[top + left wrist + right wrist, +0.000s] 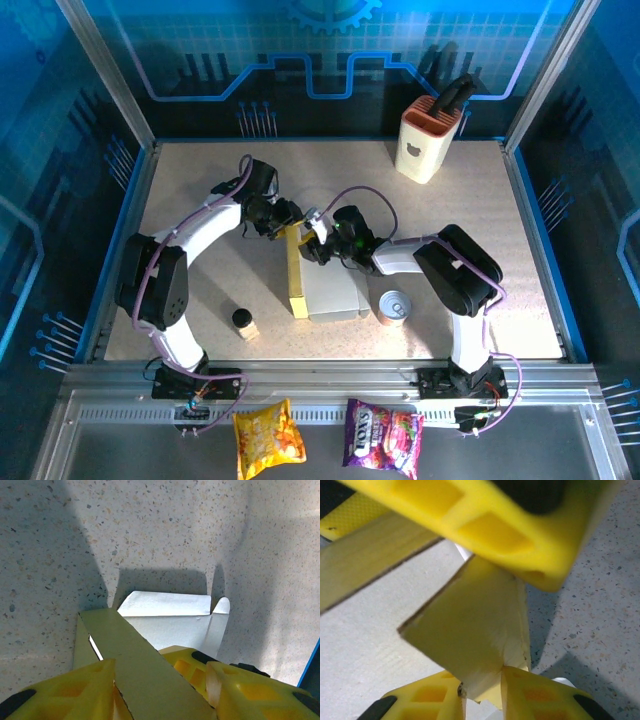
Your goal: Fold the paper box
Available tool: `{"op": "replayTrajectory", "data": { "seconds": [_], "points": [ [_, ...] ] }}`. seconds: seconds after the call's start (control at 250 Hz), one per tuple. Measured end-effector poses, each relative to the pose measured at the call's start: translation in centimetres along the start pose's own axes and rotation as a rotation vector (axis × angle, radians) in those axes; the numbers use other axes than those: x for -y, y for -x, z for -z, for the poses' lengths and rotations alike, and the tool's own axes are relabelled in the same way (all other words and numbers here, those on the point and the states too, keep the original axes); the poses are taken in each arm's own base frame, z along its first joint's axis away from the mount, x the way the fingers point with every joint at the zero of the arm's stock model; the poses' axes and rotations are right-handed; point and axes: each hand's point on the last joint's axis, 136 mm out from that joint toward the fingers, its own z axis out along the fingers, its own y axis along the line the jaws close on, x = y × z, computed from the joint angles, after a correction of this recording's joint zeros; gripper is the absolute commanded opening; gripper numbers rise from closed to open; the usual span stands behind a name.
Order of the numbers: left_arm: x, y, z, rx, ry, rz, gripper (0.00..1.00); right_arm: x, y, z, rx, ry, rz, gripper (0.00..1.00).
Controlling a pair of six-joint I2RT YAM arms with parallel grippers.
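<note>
The paper box (335,295) lies mid-table with its grey-white inside up and one yellow side wall (296,275) standing along its left edge. My left gripper (284,217) is at that wall's far end. In the left wrist view its fingers (65,692) stand apart, and a cardboard strip (150,675) lies across the gap above the white panel (165,615). My right gripper (318,243) sits just right of it, part open around a small yellow flap (470,635) of the box. In the right wrist view, a left-gripper finger (485,515) crosses overhead.
A tin can (394,307) stands just right of the box. A small dark-capped bottle (243,322) is at the front left and a cream knife block (425,140) at the back right. Two snack bags (268,432) lie on the front rail.
</note>
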Motion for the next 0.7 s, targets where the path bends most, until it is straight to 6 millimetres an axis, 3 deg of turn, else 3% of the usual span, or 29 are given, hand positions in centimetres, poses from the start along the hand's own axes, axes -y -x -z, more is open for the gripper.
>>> {"op": "replayTrajectory", "data": {
  "seconds": [0.172, 0.332, 0.452, 0.699],
  "points": [
    [0.7, -0.9, -0.2, -0.027, -0.016, -0.074, 0.45, -0.5, 0.7, 0.9, 0.003, 0.044, 0.017, 0.36],
    [2.0, -1.3, -0.2, -0.043, -0.030, -0.150, 0.45, -0.5, 2.1, 3.2, 0.031, 0.098, 0.026, 0.40],
    [2.4, -1.8, -0.3, -0.058, -0.038, -0.177, 0.45, 0.2, 3.5, 5.3, 0.073, 0.127, 0.032, 0.42],
    [1.9, -2.7, -1.1, -0.111, -0.021, -0.195, 0.45, 2.5, 3.7, 7.6, 0.115, 0.129, 0.027, 0.43]
  ]
}}
